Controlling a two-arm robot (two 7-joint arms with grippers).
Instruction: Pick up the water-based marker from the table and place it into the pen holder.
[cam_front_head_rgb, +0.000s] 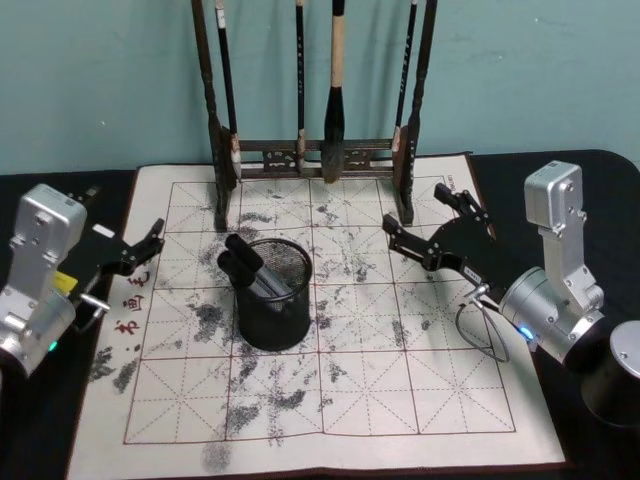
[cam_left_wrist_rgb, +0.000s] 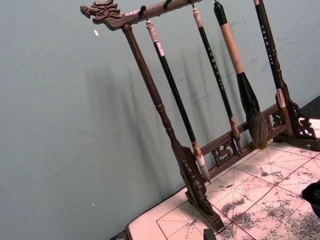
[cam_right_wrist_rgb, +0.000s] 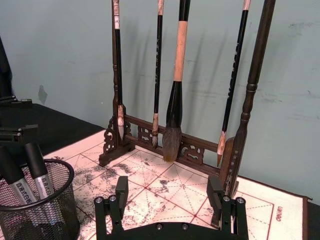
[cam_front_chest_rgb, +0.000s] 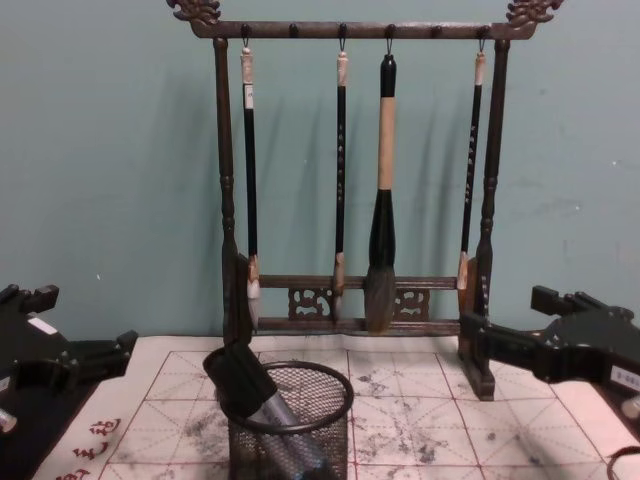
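Markers (cam_front_head_rgb: 250, 268) sit in the pen holder (cam_front_head_rgb: 275, 310) already: two grey-bodied, black-capped pens lean toward ten o'clock against its rim, caps poking above the mesh. In the right wrist view both barrels (cam_right_wrist_rgb: 31, 176) show clearly inside the cup (cam_right_wrist_rgb: 37, 212), and the chest view has them slanting out of the holder (cam_front_chest_rgb: 290, 420) the same way. I judge the placing done; I see no marker lying loose on the practice mat (cam_front_head_rgb: 400, 400), though I can't rule out one hidden behind an arm.

My left gripper (cam_front_head_rgb: 145, 255) hangs at about nine o'clock from the holder, over the mat's edge, fingers spread and nothing between them. My right gripper (cam_front_head_rgb: 430, 222) is at roughly two o'clock from the holder, well apart from it, jaws wide and empty; from its own wrist camera I see the two fingertips (cam_right_wrist_rgb: 120, 192) parted over the inked grid, pointing toward the brush rack (cam_right_wrist_rgb: 175, 145).

The rack (cam_front_head_rgb: 310, 160) stands at twelve o'clock from the holder, at the mat's far edge, brushes hanging undisturbed.

What's left, as I read it, is only to bring both arms back to rest, unless another marker is still due.
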